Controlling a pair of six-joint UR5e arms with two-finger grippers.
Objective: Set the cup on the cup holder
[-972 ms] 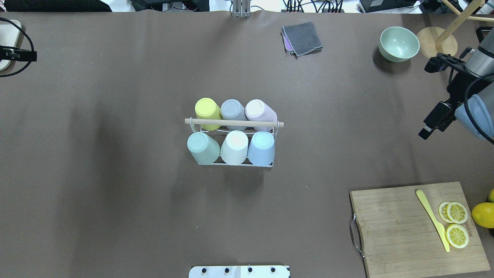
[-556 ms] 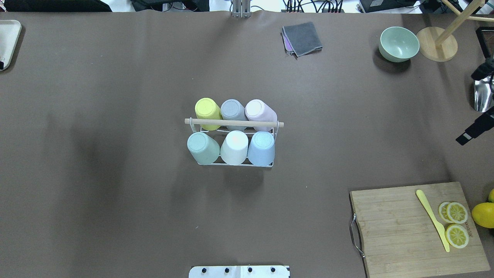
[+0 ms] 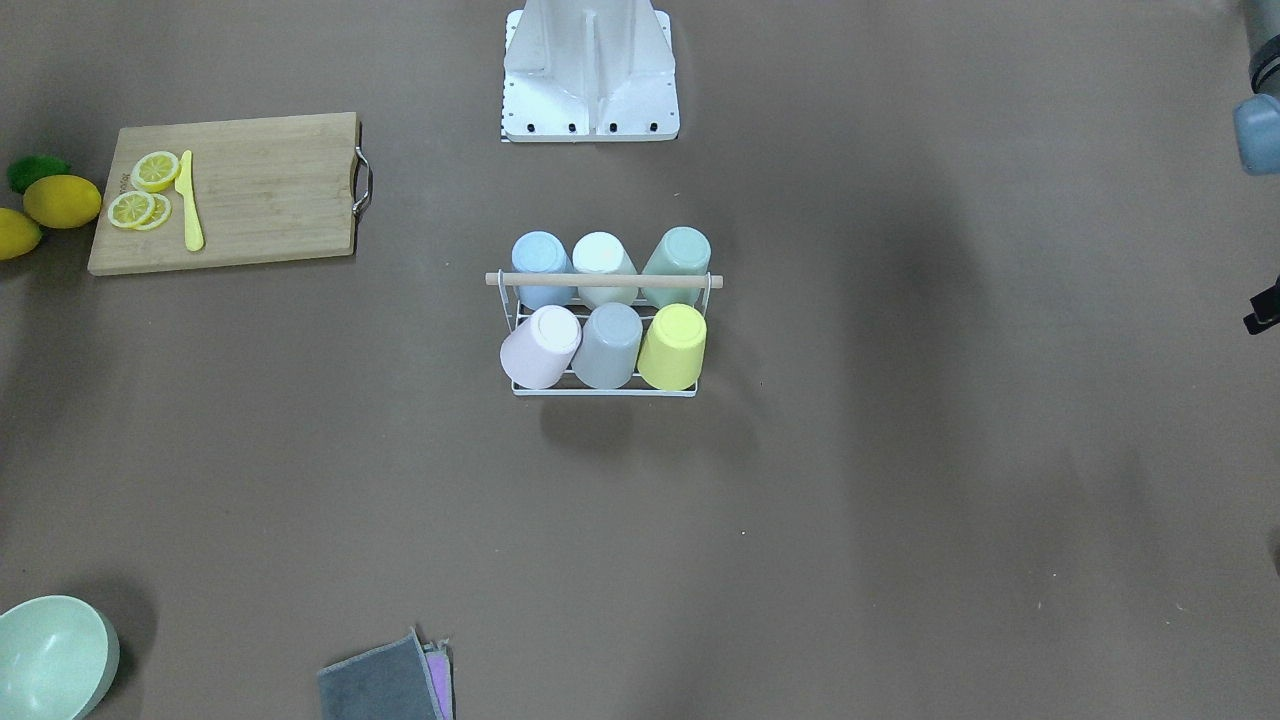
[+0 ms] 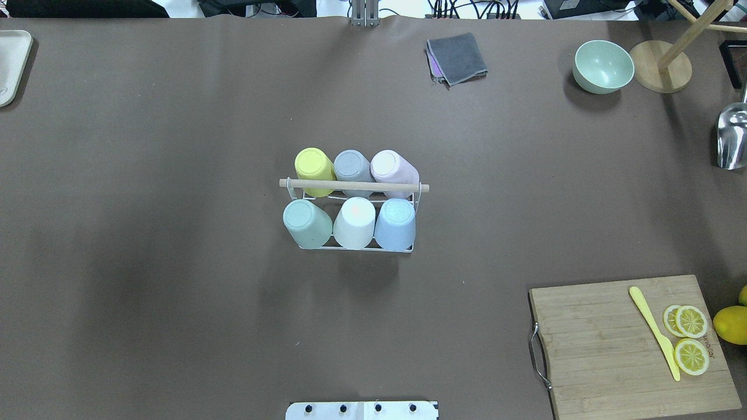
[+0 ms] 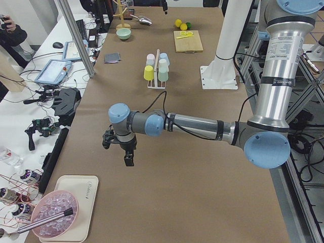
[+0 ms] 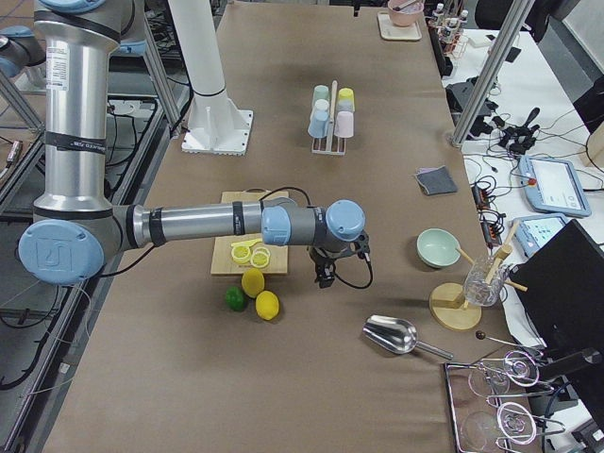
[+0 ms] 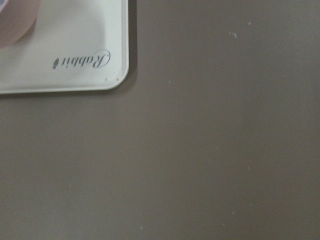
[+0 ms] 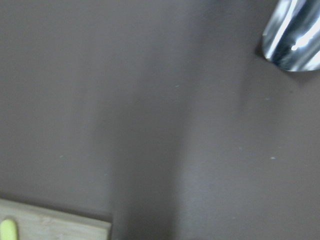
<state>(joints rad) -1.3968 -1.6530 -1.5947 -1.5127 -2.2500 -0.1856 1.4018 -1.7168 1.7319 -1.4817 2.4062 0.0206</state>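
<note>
The cup holder [image 4: 356, 186], a white wire rack with a wooden rod on top, stands mid-table; it also shows in the front-facing view [image 3: 600, 279]. Several cups sit upside down on it: yellow [image 4: 314, 166], grey [image 4: 352, 166] and pink [image 4: 392, 168] in the far row, green [image 4: 304, 221], white [image 4: 355, 221] and blue [image 4: 395, 223] in the near row. My left gripper [image 5: 128, 161] hangs over the table's left end, far from the rack. My right gripper [image 6: 323, 278] hangs near the cutting board's far edge. I cannot tell whether either gripper is open or shut.
A cutting board [image 4: 618, 350] with lemon slices and a yellow knife [image 4: 653, 332] lies at the near right. A green bowl [image 4: 603, 65], wooden stand [image 4: 661, 65], metal scoop [image 4: 732, 137] and grey cloth [image 4: 457, 58] lie far right. A white tray [image 7: 65, 55] lies at the left end.
Both arms have pulled back out of the overhead view, the right one off the right edge and the left one off the left edge. The rack and cups have not moved.
</note>
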